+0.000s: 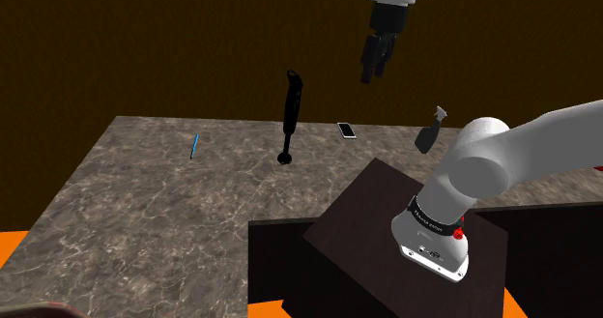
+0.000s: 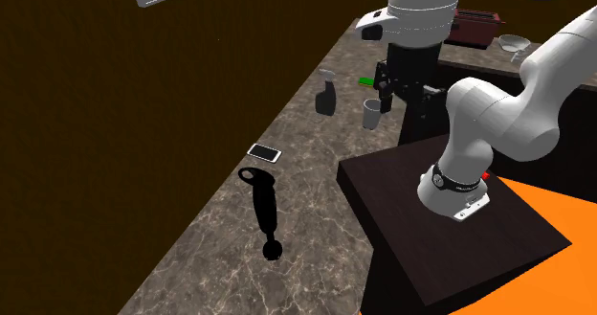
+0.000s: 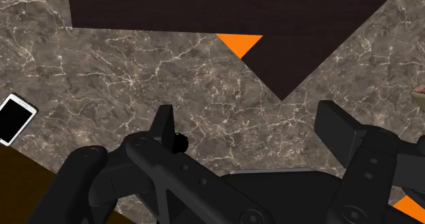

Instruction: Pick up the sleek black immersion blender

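- While hanging high above the bench (image 1: 145,190), the pincer (image 1: 372,73) is gripping nothing, its fingers (image 3: 163,124) standing wide apart.
- The black immersion blender (image 1: 290,108) is standing upright on the bench near the dark back wall, well apart from the pincer.
- A phone (image 1: 346,130) is lying between the blender and a spray bottle (image 1: 431,132).

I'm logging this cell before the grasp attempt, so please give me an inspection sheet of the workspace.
Surface: marbled grey-brown counter.
Job's things: black immersion blender standing on its round end, untouched, apart from the claw.
Clutter: smartphone, blue pen, spray bottle, cup.
Grippers: claw open, high above the counter, holding nothing.
Cables: nothing seen.
Surroundings: dark brown wall, orange floor, dark stand.
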Available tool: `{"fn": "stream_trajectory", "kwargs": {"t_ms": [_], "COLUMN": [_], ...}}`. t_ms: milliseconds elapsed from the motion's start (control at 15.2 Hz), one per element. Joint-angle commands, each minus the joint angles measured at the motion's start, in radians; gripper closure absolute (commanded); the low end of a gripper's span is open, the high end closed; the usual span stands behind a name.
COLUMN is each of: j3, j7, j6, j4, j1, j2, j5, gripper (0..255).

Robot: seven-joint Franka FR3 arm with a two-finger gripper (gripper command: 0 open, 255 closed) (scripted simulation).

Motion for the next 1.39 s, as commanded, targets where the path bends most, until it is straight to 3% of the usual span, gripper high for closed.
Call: {"fn": "stream_trajectory", "kwargs": {"t_ms": [0,660,1320], "j3": [0.000,0.028,0.049], "j7": [0.000,0.041,0.129], "j6": [0.000,0.415,0.747], "j4": [0.000,-0.010,0.121], "j1": [0.000,-0.033,-0.082], "j2": [0.000,0.246,0.554], "j5": [0.000,-0.064,-0.172], "gripper": [0,0,0]}}
